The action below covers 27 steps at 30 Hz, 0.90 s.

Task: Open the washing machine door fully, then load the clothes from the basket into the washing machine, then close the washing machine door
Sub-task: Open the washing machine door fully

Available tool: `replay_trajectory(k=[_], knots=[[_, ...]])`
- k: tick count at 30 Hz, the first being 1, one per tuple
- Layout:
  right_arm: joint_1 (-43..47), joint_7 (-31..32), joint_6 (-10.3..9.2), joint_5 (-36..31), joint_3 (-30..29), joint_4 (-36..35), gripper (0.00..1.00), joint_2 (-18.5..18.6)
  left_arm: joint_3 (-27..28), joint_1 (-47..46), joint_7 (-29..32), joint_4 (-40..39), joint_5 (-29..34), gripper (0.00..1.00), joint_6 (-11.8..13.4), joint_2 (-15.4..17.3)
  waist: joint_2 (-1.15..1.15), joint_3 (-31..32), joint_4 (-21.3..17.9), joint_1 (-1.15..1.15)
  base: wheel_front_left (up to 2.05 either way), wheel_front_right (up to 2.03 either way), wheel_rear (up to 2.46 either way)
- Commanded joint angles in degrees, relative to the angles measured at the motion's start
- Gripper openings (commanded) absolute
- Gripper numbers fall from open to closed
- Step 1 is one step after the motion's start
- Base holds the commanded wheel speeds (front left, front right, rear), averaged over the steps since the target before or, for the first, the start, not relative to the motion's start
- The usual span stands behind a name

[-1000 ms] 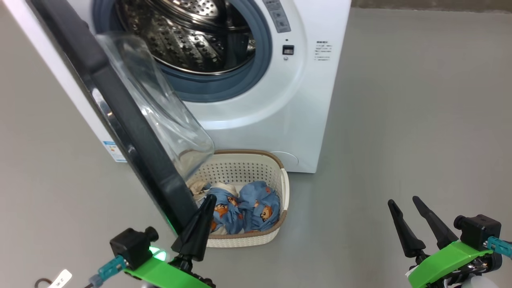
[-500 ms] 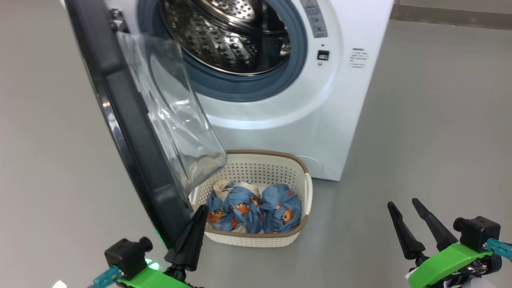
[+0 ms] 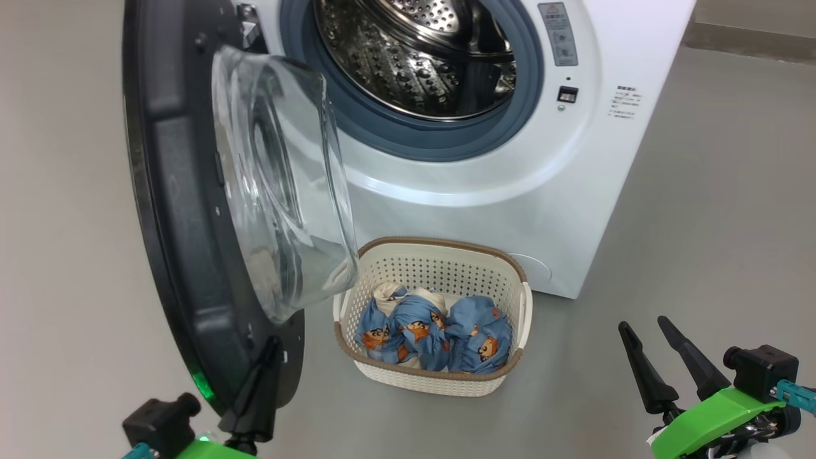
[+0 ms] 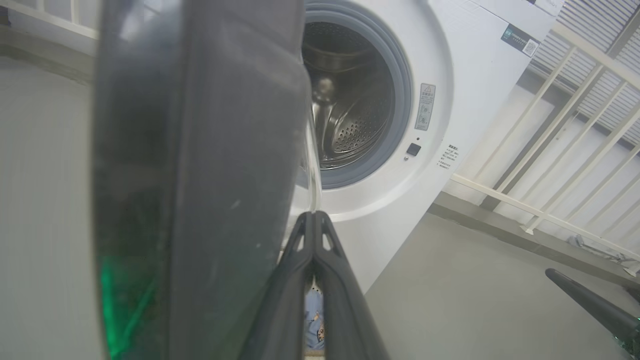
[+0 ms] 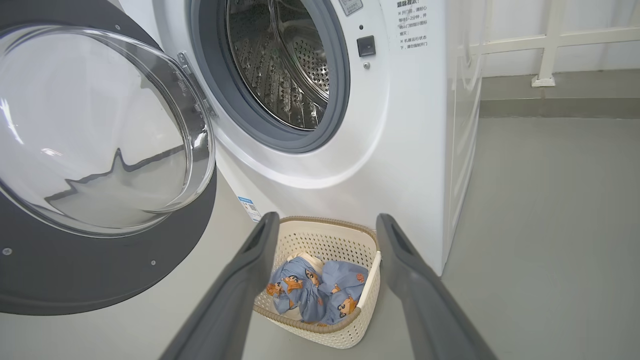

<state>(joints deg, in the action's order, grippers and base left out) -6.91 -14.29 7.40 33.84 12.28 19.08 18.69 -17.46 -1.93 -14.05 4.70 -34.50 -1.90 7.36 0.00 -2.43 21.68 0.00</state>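
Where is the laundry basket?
In the head view, the basket sits on the floor in front of the washing machine, just right of the open door.

The door (image 3: 169, 210) is dark matt plastic around a clear glossy glass bowl (image 3: 280, 172); the drum (image 3: 414, 57) is shiny perforated steel, the basket (image 3: 440, 271) cream perforated plastic, the clothes (image 3: 472, 331) soft printed cloth

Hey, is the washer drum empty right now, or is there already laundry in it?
Empty, as far as it shows: the drum is bare perforated steel, and the clothes lie bunched in the basket.
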Motion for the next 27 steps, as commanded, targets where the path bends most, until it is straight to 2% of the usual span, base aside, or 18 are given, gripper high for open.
replay_trajectory(k=[1, 16, 27], knots=[[0.04, -0.71, 0.09, -0.58, 1.05, -1.44, 1.0, 1.05, 3.5, -0.54, -0.24, -2.17, 0.31, 0.0, 1.29, 1.75, 0.0, 0.02, 0.77, 0.0, 0.0, 0.0, 0.0], [-0.07, -0.71, 0.09, -0.48, 2.13, -1.36, 1.0, 0.69, 9.6, -1.0, 0.33, -1.27, -0.38, 0.0, 5.16, 6.0, 0.0, 0.19, 1.39, 0.0, 0.0, 0.0, 0.0], [0.1, -0.71, 0.09, -0.5, 2.24, -1.46, 1.0, 0.93, 14.69, -3.35, -0.34, 3.38, -0.82, 0.0, 6.25, 8.76, 0.0, -0.78, 1.08, 0.0, 0.0, 0.0, 0.0]])
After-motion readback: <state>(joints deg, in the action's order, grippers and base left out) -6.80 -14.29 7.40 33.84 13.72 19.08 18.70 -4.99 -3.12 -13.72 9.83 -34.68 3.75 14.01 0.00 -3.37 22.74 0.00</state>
